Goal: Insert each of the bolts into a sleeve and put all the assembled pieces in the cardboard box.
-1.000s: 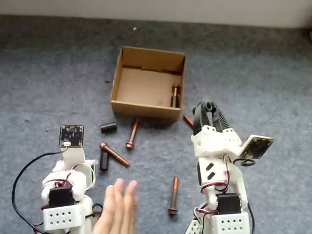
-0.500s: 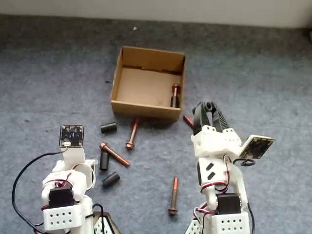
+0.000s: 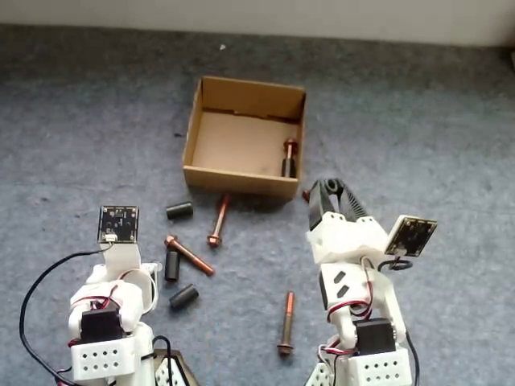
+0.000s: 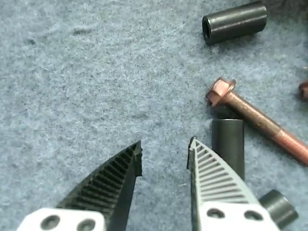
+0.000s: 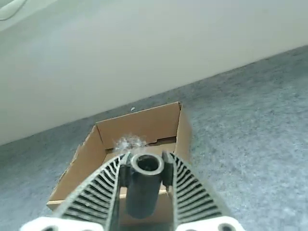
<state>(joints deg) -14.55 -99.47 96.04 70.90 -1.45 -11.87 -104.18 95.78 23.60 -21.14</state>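
Clamps black sleeve (image 5: pixel 142 192) in right gripper (image 5: pixel 146 156) before cardboard box (image 5: pixel 139 122); holds left gripper (image 4: pixel 165 143) moderately spread, grasping nothing, near bolt (image 4: pixel 255 118).

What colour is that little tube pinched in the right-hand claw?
Dark grey, nearly black. The sleeve shows best in the right wrist view.

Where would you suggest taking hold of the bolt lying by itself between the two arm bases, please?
Grip the bolt at mid-shank, coming straight down from above with the jaws closing across it. It lies flat, with bare carpet on both sides and its flanged head at the near end. The slim shank is therefore probably easiest to pinch, and the far end stays free for insertion.
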